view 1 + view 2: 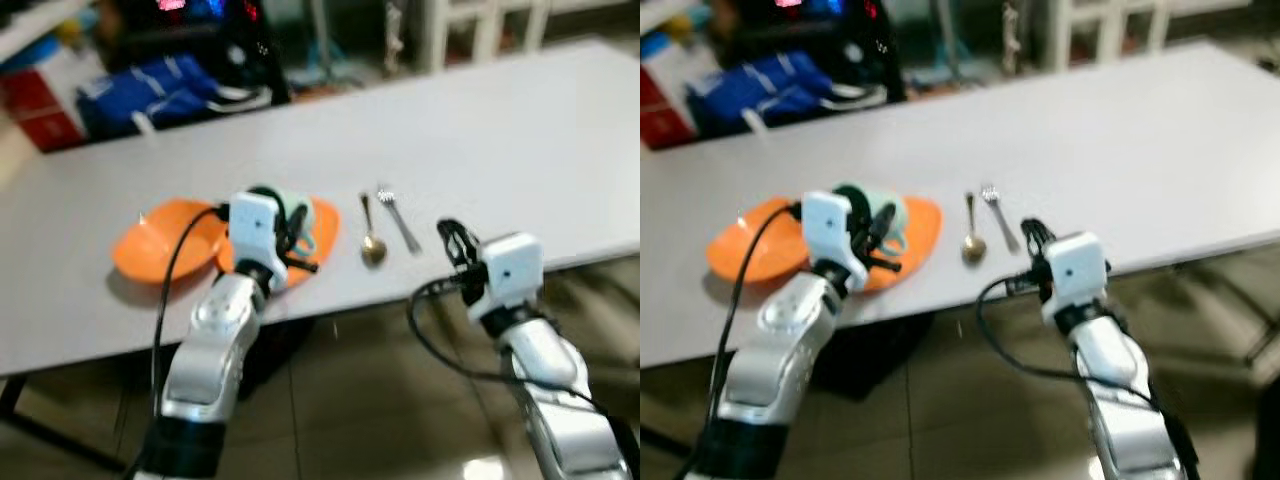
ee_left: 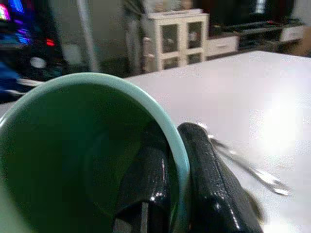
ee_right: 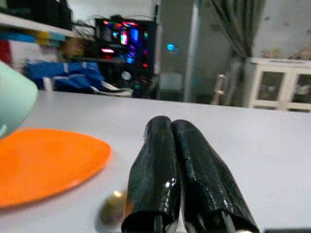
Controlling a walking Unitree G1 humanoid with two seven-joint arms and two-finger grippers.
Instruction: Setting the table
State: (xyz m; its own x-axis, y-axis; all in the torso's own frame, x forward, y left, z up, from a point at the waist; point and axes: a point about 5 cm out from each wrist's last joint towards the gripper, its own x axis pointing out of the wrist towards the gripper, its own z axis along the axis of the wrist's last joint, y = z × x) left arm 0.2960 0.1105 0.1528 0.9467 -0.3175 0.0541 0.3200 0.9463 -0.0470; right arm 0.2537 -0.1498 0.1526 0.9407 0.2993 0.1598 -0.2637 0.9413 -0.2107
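Mint-green cup (image 2: 87, 145) is pinched at its rim by the left claw (image 2: 177, 194), one finger inside and one outside, over the orange plates (image 1: 165, 240) at the tabletop's (image 1: 500, 130) near edge. A spoon (image 1: 371, 240) and fork (image 1: 398, 218) lie just beside the plates. Right claw (image 3: 184, 189), fingers pressed together, hangs at the near edge.

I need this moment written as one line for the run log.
left pincer: shut on green cup rim, over orange plates | right pincer: shut, empty, near table edge | spoon, fork: on table
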